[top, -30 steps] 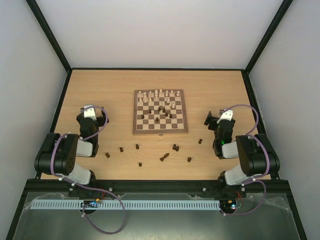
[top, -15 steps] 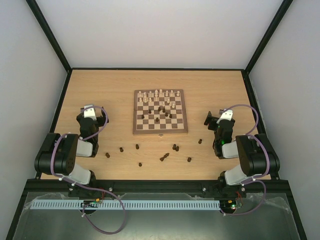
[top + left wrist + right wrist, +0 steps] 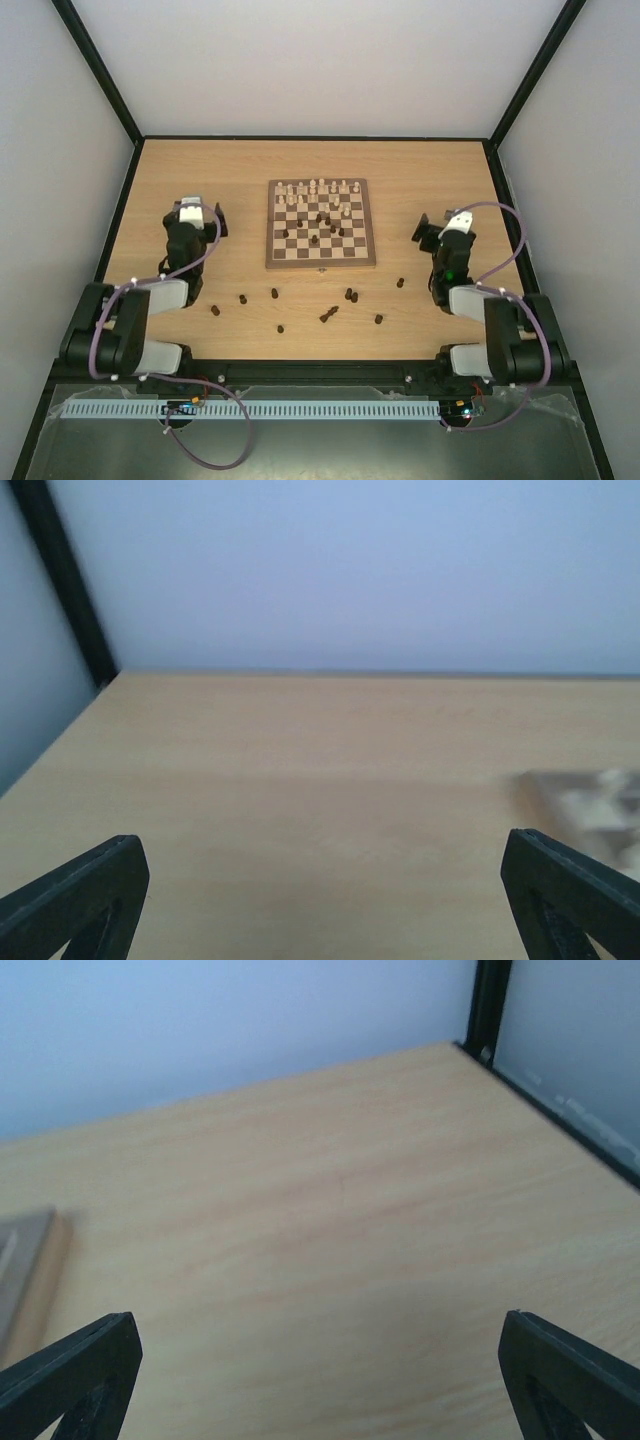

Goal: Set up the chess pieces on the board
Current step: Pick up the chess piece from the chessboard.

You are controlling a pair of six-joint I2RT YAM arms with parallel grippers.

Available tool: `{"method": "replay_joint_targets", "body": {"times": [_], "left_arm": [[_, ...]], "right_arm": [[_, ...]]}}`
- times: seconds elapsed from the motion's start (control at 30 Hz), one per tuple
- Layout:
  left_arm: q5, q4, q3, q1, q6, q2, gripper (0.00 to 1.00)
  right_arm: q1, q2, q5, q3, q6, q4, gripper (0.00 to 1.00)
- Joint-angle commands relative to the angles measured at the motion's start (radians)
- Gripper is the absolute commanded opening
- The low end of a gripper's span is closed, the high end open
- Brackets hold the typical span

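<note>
Chess pieces of turned wood dot the checkered board.

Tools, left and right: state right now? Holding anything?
left tool: open wide, holding nothing.
right tool: open wide, holding nothing.

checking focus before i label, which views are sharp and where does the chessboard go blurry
top external view: soft light, no glare, chessboard squares clear, chess pieces tiny; left wrist view: chessboard a blurred smear at right edge; right wrist view: its corner out of focus at left edge, tabletop grain sharper.
</note>
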Motion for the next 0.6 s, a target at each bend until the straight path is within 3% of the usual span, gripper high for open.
{"method": "replay_joint_targets", "body": {"times": [0.0,0.1,0.17,0.2,0.3,0.4,0.57], "left_arm": [[-0.011,-0.148,0.091,-0.107,0.024,-0.14,0.99],[-0.009,-0.315,0.183,-0.187,0.001,-0.213,1.0],[0.058,-0.393,0.238,-0.212,-0.028,-0.268,1.0],[0.121,-0.403,0.261,-0.218,-0.046,-0.294,1.0],[0.115,-0.407,0.35,-0.243,-0.191,-0.334,1.0],[0.139,-0.677,0.572,-0.244,-0.331,-0.288,0.99],[0.368,-1.123,0.925,-0.244,-0.317,-0.164,1.0]], "right_arm": [[0.001,-0.147,-0.066,0.156,0.128,-0.295,0.99],[0.001,-0.229,-0.13,0.257,0.315,-0.47,0.99],[0.001,-0.244,-0.193,0.407,0.414,-0.733,0.99],[0.005,-0.248,-0.271,0.442,0.408,-0.756,0.98],[0.009,-0.291,-0.481,0.452,0.407,-0.664,0.99],[0.009,-0.317,-0.548,0.506,0.431,-0.742,0.99],[0.008,-0.262,-0.763,0.538,0.556,-0.786,0.99]]}}
